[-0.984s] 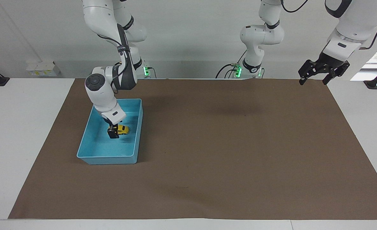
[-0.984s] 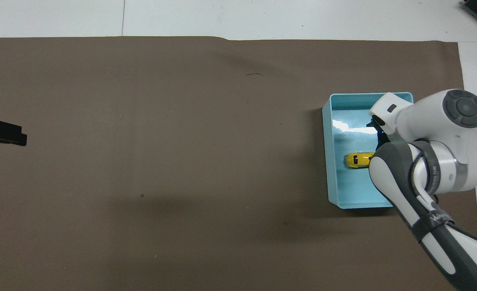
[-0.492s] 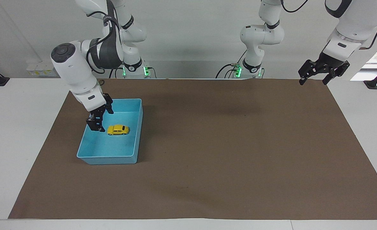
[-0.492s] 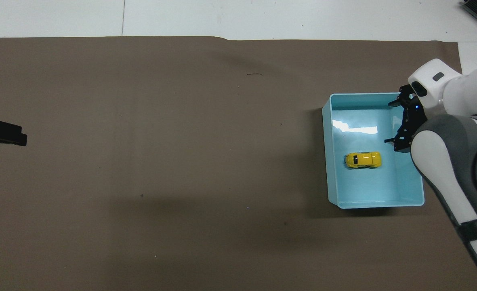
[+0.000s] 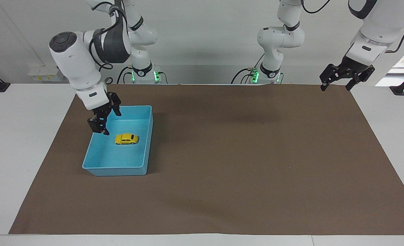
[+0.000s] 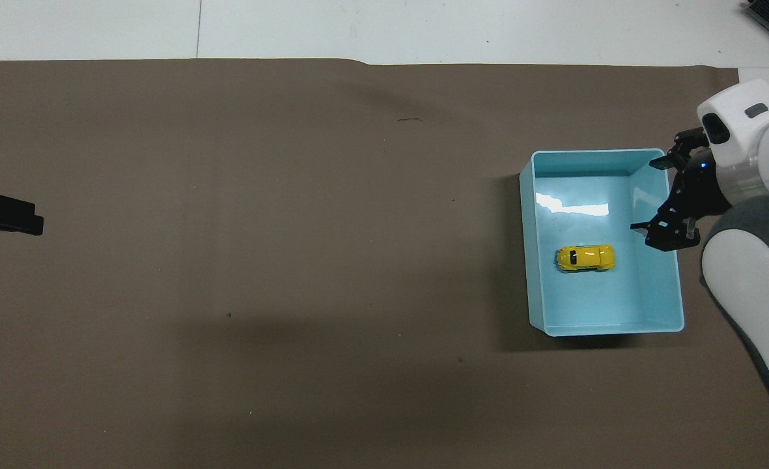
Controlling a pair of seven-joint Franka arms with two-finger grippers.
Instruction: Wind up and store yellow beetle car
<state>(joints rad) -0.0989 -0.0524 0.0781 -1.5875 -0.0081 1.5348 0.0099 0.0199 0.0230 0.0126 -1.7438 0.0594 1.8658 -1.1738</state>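
Yellow beetle car [image 5: 126, 138] on its wheels inside light blue bin [image 5: 147, 150], untouched, right pincer [image 5: 105, 120] raised over the bin's edge, fingers wide and empty, brown mat [image 5: 243, 164] on worktop, left pincer [image 5: 337, 83] waiting wide open above the mat's corner

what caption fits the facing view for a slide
Yellow beetle car in the blue bin; open right gripper above its rim.

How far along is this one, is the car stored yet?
Storing looks done: the car sits on its wheels in the blue bin, touched by nothing. Nothing is in hand: the right gripper hangs open over the bin's edge, and the left gripper waits open over the mat's corner. Whether the car was wound cannot be told.
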